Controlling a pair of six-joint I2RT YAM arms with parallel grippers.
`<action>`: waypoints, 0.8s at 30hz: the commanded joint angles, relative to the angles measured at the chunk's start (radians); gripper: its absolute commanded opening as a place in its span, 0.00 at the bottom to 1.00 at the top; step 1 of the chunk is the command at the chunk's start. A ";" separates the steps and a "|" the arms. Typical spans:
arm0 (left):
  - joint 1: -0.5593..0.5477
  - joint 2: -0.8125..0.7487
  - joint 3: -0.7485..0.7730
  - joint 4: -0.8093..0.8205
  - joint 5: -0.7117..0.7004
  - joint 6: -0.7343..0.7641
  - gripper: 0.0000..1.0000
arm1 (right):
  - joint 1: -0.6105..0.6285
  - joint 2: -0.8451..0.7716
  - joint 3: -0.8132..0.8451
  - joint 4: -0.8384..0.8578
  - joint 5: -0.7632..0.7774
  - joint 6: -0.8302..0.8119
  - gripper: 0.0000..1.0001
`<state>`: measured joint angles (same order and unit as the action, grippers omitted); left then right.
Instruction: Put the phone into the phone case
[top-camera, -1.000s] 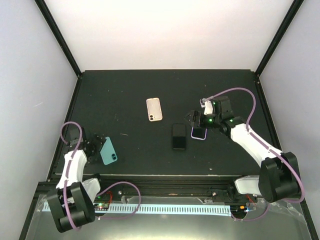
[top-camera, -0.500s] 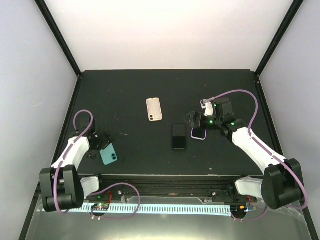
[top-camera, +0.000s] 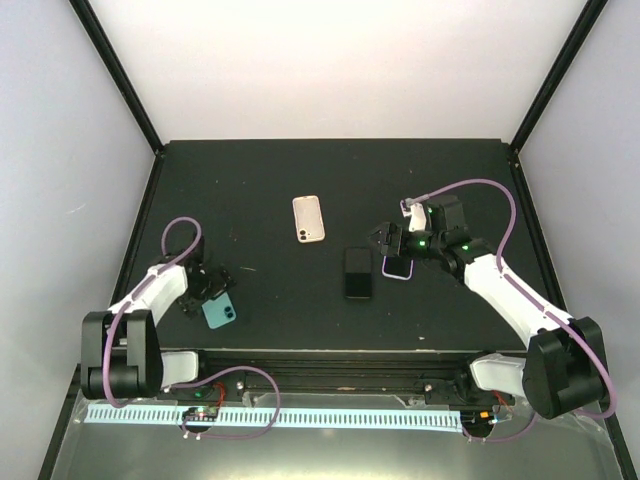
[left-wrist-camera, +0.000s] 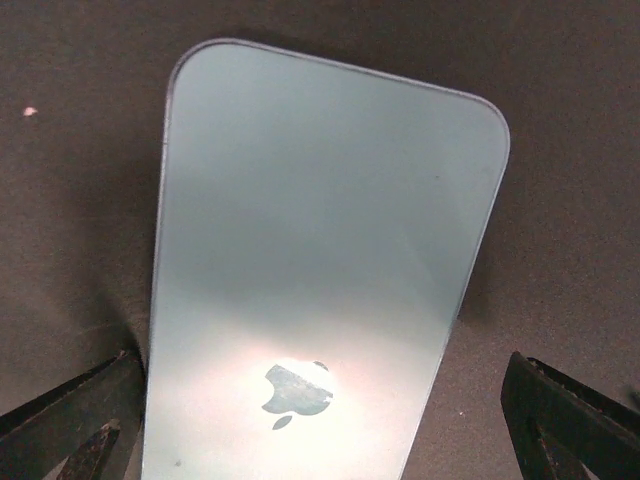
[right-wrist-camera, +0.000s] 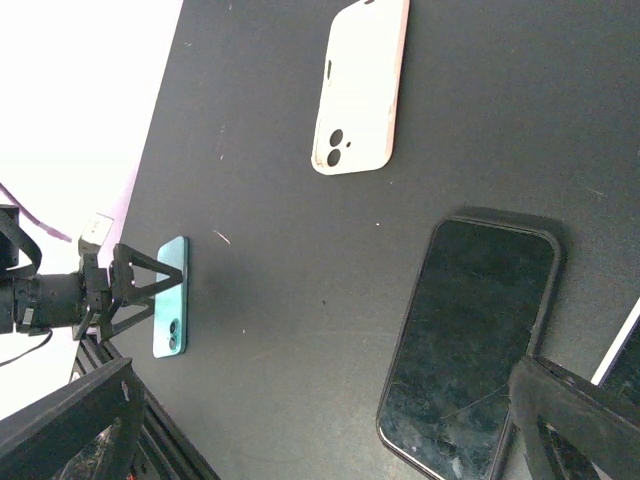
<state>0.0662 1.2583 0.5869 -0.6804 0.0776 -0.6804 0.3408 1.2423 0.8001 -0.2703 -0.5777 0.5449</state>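
A teal phone (top-camera: 222, 313) lies face down at the near left; its back with the logo fills the left wrist view (left-wrist-camera: 320, 250). My left gripper (top-camera: 206, 284) is open, low over the phone's far end, with a finger (left-wrist-camera: 70, 430) on each side of it. A black slab with a dark scratched face (top-camera: 358, 273) lies at the centre. A pale pink case-like piece with camera holes (top-camera: 308, 218) lies behind it. A purple-edged phone (top-camera: 398, 268) lies right of the black slab. My right gripper (top-camera: 386, 238) is open and empty above it.
The right wrist view shows the black slab (right-wrist-camera: 470, 340), the pink piece (right-wrist-camera: 360, 85), the teal phone (right-wrist-camera: 170, 295) with the left gripper on it, and the table's left edge (right-wrist-camera: 150, 120). A black rail (top-camera: 330, 360) runs along the near edge.
My left arm has swung inward and the open gripper has come over the teal phone's far end; the phone has hardly moved. The right arm has barely moved.
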 joint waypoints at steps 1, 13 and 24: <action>-0.056 0.072 0.024 0.023 -0.002 -0.029 0.99 | 0.006 -0.011 0.025 0.001 0.002 -0.006 1.00; -0.192 0.170 0.093 -0.008 -0.054 -0.131 0.99 | 0.007 -0.040 -0.005 0.005 0.004 -0.005 1.00; -0.181 0.218 0.122 -0.023 -0.084 -0.138 0.95 | 0.012 -0.065 -0.023 -0.008 0.015 0.013 1.00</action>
<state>-0.1192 1.4479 0.7177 -0.7315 -0.0349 -0.8036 0.3466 1.2087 0.7895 -0.2764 -0.5755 0.5491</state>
